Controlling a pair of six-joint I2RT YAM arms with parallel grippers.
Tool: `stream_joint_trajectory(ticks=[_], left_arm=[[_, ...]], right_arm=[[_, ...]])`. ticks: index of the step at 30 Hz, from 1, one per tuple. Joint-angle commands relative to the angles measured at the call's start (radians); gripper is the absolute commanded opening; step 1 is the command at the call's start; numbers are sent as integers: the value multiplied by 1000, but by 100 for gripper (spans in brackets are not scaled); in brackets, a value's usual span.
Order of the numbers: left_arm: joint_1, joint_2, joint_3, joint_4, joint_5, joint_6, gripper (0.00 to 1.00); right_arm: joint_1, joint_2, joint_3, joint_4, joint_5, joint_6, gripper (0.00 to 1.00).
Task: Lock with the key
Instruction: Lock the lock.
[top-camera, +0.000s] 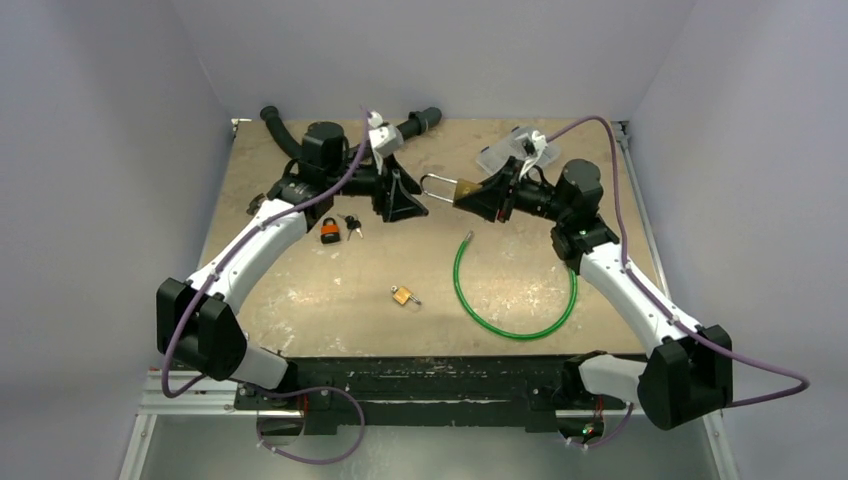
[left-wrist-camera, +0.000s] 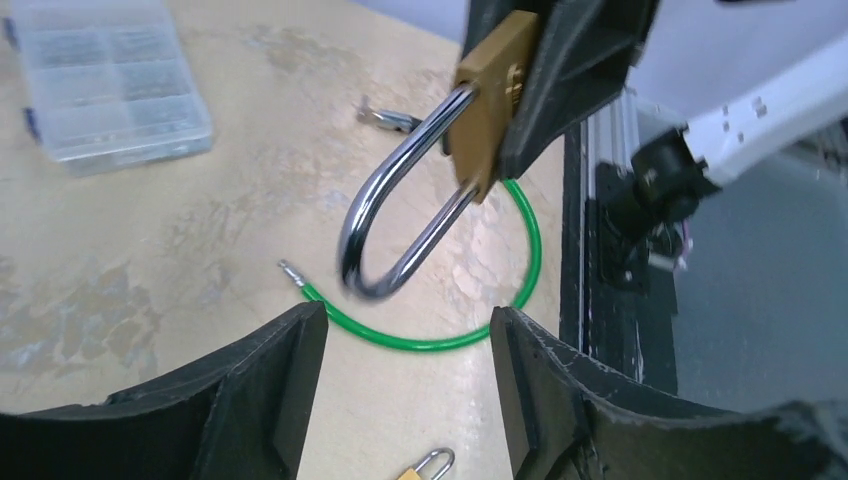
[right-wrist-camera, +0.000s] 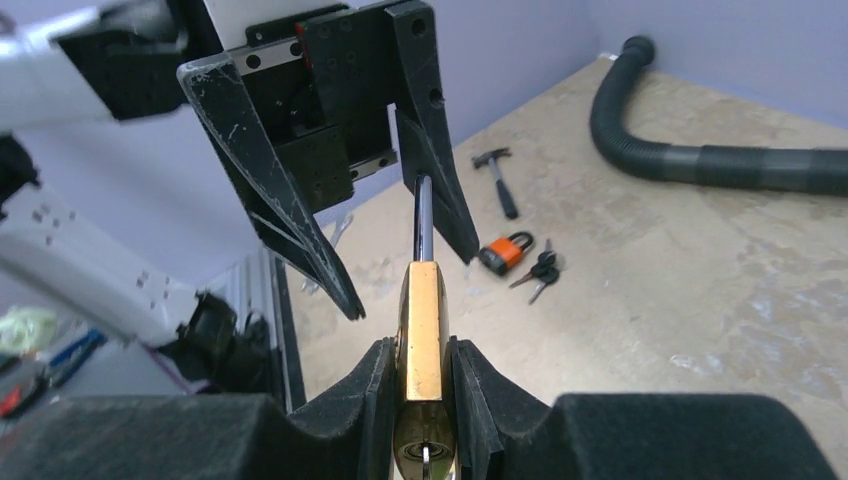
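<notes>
R gripper (top-camera: 470, 195): clenched on brass padlock (right-wrist-camera: 423, 310) body; lock held in air, mid bench, nearer far edge.
L gripper (left-wrist-camera: 408, 315): jaws released, nothing grasped; shackle (left-wrist-camera: 385, 230) is pointed at them.
Keys (top-camera: 351, 226): laid beside orange padlock (top-camera: 329, 231), toward left edge.
Small padlock (top-camera: 403, 295): toward near edge, beside green cable (top-camera: 510, 330).

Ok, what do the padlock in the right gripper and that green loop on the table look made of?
The padlock body: likely brass, dull golden-yellow faces. Its shackle: polished steel by the look, mirror-bright highlights. The green loop: probably plastic-coated cable, glossy green skin, bare metal tip.
</notes>
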Motion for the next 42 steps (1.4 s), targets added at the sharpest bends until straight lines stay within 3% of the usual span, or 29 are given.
stream_joint_trajectory(ticks=[1, 7, 9, 11, 16, 25, 30, 35, 42], left_arm=[[88, -14, -40, 450, 74, -412, 66], [105, 63, -112, 995, 91, -937, 67], [106, 90, -149, 1171, 31, -1160, 78], [106, 99, -171, 1210, -57, -1241, 85], [98, 112, -139, 1004, -191, -1249, 82], [39, 139, -75, 863, -349, -1282, 71], [-28, 163, 18, 557, -509, -1238, 65], [-51, 202, 41, 535, -546, -1275, 62], [-54, 255, 53, 554, -547, -1356, 45]], right_arm=[[-24, 5, 44, 255, 64, 193, 0], [-26, 25, 41, 365, 199, 358, 0], [-26, 32, 56, 352, 258, 378, 0], [-26, 37, 74, 331, 303, 385, 0], [-26, 47, 98, 305, 339, 374, 0], [-10, 46, 106, 231, 430, 309, 0], [18, 40, 107, 224, 474, 260, 0], [62, 15, 93, 223, 548, 167, 0], [120, -3, 49, 267, 625, 71, 0]])
